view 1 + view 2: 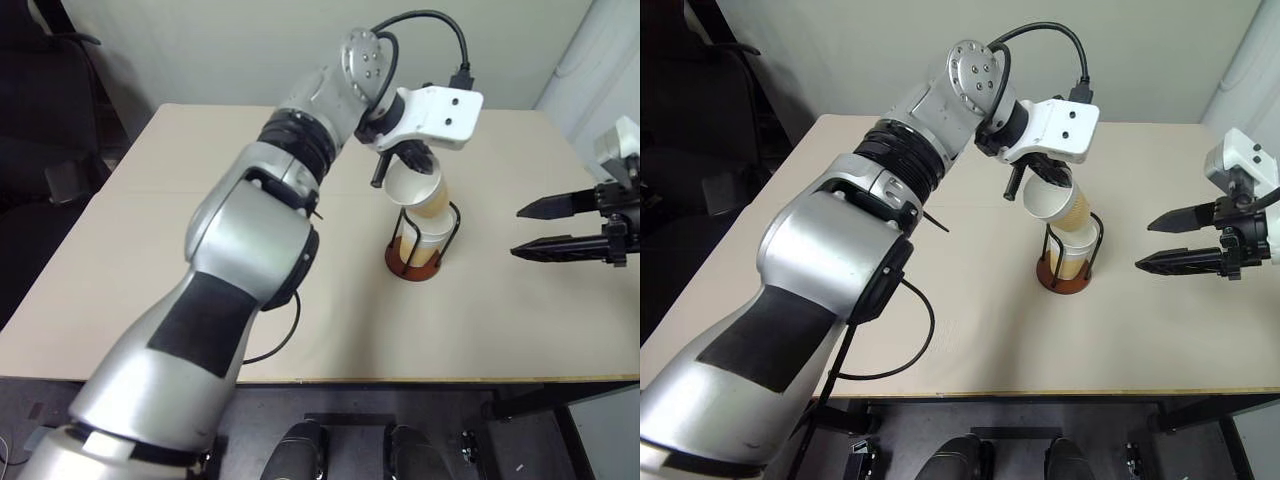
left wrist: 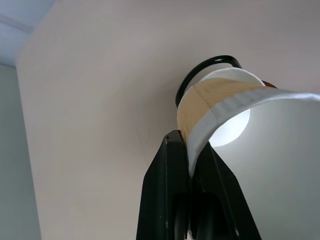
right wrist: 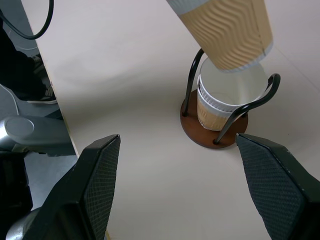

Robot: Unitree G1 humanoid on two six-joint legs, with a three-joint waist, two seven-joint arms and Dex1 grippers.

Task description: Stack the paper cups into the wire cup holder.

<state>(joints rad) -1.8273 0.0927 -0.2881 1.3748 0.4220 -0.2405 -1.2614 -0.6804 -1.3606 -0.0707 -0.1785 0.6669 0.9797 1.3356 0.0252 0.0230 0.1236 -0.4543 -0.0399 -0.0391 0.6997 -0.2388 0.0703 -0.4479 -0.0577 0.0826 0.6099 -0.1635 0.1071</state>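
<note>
The wire cup holder stands on the table right of centre, its brown disc base and black wire loops around two nested paper cups. A third tan paper cup hangs tilted just above them, its bottom at the mouth of the upper nested cup. My left gripper is shut on that cup's rim, one finger inside and one outside, as the left wrist view shows. My right gripper hovers open to the right of the holder, apart from it, with nothing between its fingers.
The beige table runs wide to the left and front of the holder. A dark chair stands off the table's left edge. The pale wall lies behind the far edge.
</note>
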